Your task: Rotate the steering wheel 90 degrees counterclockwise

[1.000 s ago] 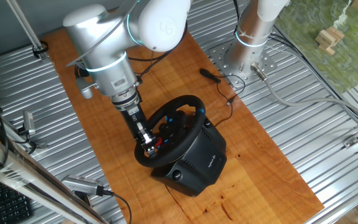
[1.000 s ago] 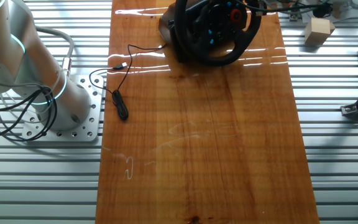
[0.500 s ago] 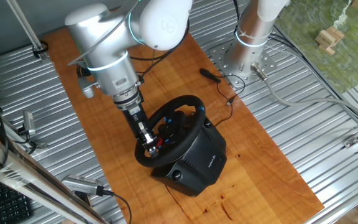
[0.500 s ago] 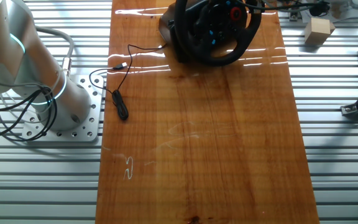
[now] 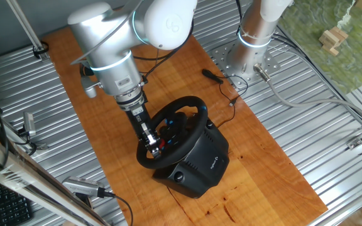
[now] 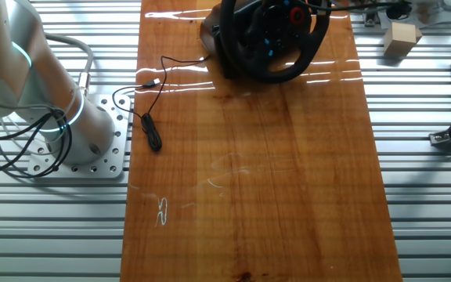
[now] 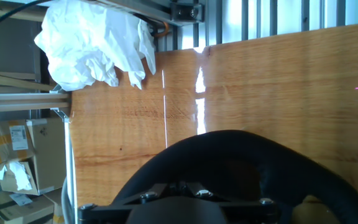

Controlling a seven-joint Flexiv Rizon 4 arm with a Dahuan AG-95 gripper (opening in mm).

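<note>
A single silver robot arm reaches down and forward so that its gripper (image 5: 149, 145) meets the steering wheel (image 5: 182, 112) at the lowest, nearest part of the rim, the part closest to the arm. The steering wheel is a thick black ring tilted back on a boxy black base (image 5: 198, 164), which stands on a wooden tabletop (image 5: 256, 150). From the fingers, the hub with its small red and blue buttons lies just ahead and slightly upward, and the rest of the ring arcs away on both sides and beyond; the base sits behind and below the wheel, on the far side from the arm. The rim section at the fingers runs crosswise to the gripper's reach, so a counterclockwise turn would probably mean carrying this bottom portion sideways along the ring's curve. In the hand view, the black rim (image 7: 241, 155) fills the lower half of the frame as a broad arch very close to the camera, with bare wood beyond it and crumpled white material (image 7: 95, 43) farther off past the table edge. In the other fixed view the wheel (image 6: 268, 39) sits at the far end of the table and the gripper is out of view. The fingers look narrowly set and pressed against or around the rim, but none of the views shows the fingertips clearly enough to tell whether they are clamped on it or only touching it.
</note>
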